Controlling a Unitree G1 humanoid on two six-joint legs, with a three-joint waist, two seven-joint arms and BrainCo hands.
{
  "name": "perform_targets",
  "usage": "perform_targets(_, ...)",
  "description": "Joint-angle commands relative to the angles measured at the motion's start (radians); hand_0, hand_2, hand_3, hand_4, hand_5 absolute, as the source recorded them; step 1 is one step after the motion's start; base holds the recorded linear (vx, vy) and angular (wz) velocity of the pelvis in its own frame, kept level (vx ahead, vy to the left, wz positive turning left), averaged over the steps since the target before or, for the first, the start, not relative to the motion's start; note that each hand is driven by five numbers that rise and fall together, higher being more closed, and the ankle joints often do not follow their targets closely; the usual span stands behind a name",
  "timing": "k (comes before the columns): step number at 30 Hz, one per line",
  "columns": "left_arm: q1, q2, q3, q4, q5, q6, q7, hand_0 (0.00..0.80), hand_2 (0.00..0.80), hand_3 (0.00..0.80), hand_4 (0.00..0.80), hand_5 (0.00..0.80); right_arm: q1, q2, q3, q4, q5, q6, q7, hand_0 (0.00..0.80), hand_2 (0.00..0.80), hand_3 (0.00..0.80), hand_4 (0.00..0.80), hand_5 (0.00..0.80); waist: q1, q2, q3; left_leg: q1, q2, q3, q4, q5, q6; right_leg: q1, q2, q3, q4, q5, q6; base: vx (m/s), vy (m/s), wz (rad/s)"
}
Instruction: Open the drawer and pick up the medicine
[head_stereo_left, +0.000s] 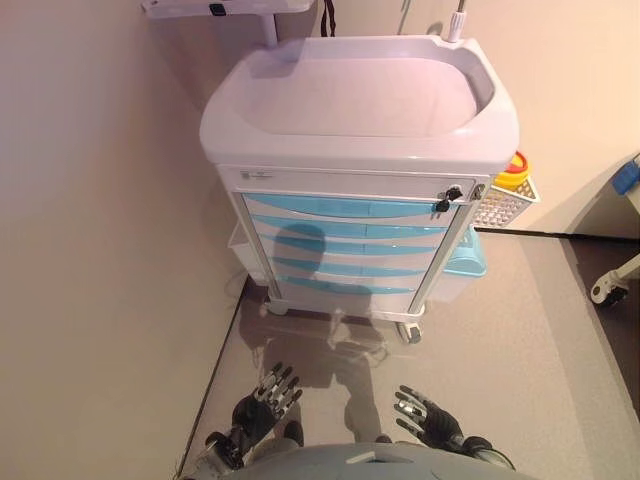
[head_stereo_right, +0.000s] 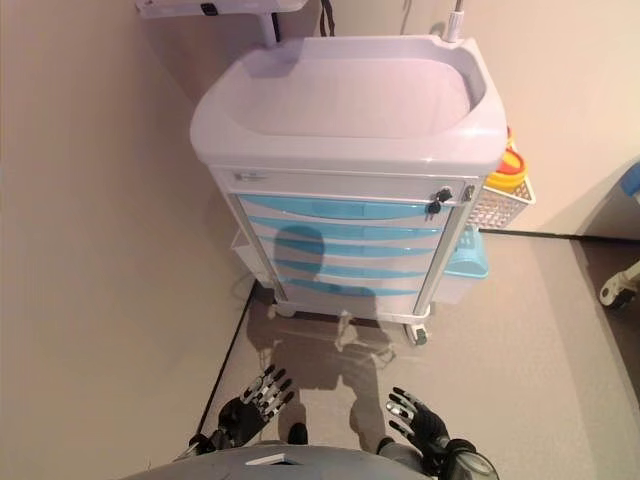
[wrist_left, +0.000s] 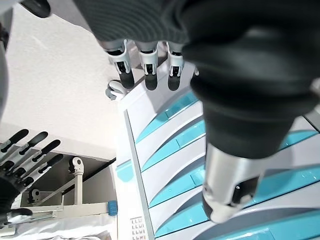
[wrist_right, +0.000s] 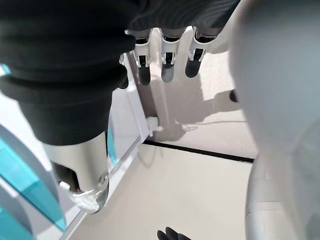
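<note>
White medical cart (head_stereo_left: 360, 100) against the wall, all blue-fronted drawers (head_stereo_left: 345, 245) shut; medicine not visible anywhere. Left hand (head_stereo_left: 262, 400) and right hand (head_stereo_left: 428, 418) hang low over the floor (head_stereo_left: 520, 350), well short of the cart, fingers straight, empty. Yellow container (head_stereo_left: 514, 170) sits in the basket (head_stereo_left: 503, 203) on the cart's right side.

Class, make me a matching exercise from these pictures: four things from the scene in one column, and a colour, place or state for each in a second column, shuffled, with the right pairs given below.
Things:
1. drawers
2. yellow container
3. left hand
4. key

Descriptions:
A. in the white side basket
B. open, low over the floor, holding nothing
C. all shut, with blue fronts
D. in the lock at the cart's front, right corner

Pairs: 1-C, 2-A, 3-B, 4-D
</note>
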Motion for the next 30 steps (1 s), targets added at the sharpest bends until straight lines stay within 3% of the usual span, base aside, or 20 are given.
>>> perform_targets(1, -0.043, -0.015, 0.008, -0.022, -0.083, 0.013, -0.049, 0.000, 0.000, 0.000, 0.000, 0.000, -0.056, 0.007, -0.002, -0.015, 0.000, -0.014, 0.011, 0.000, 0.000, 0.000, 0.000, 0.000, -0.009, -0.049, 0.072, -0.021, -0.047, 0.011, 0.039, -0.082, -0.006, 0.034, -0.076, -0.005, -0.113, 0.105, 0.103, -0.029, 0.049, -0.01)
perform_targets(9, -0.159, -0.018, 0.011, -0.050, -0.246, 0.024, -0.111, 0.000, 0.000, 0.000, 0.000, 0.000, -0.116, -0.018, 0.024, -0.043, 0.062, -0.055, -0.004, 0.000, 0.000, 0.000, 0.000, 0.000, -0.039, -0.055, 0.215, -0.193, -0.055, -0.007, 0.197, -0.098, 0.011, -0.160, -0.079, 0.050, 0.057, 0.080, 0.084, -0.161, 0.051, -0.04)
perform_targets(17, -0.249, -0.020, 0.023, -0.143, -0.422, 0.000, -0.150, 0.000, 0.000, 0.000, 0.000, 0.000, -0.124, -0.040, 0.049, -0.151, 0.078, -0.037, -0.043, 0.000, 0.000, 0.000, 0.000, 0.000, -0.070, -0.079, 0.326, -0.369, -0.076, -0.026, 0.349, -0.115, 0.037, -0.371, -0.055, 0.120, 0.237, 0.064, 0.076, -0.093, 0.052, -0.03)
perform_targets(22, -0.331, -0.015, 0.033, -0.192, -0.529, 0.013, -0.172, 0.000, 0.000, 0.000, 0.000, 0.000, -0.144, -0.051, 0.060, -0.172, 0.099, -0.027, -0.050, 0.000, 0.000, 0.000, 0.000, 0.000, -0.081, -0.093, 0.368, -0.442, -0.072, -0.016, 0.400, -0.119, 0.042, -0.442, -0.049, 0.133, 0.279, 0.068, 0.080, -0.083, 0.032, -0.04)
perform_targets(30, -0.498, 0.010, 0.051, -0.254, -0.643, 0.018, -0.109, 0.000, 0.000, 0.000, 0.000, 0.000, -0.177, -0.068, 0.079, -0.208, 0.105, 0.001, -0.050, 0.000, 0.000, 0.000, 0.000, 0.000, -0.110, -0.123, 0.407, -0.521, -0.055, 0.003, 0.471, -0.128, 0.042, -0.506, -0.042, 0.152, 0.310, 0.081, 0.085, -0.034, 0.014, -0.03)
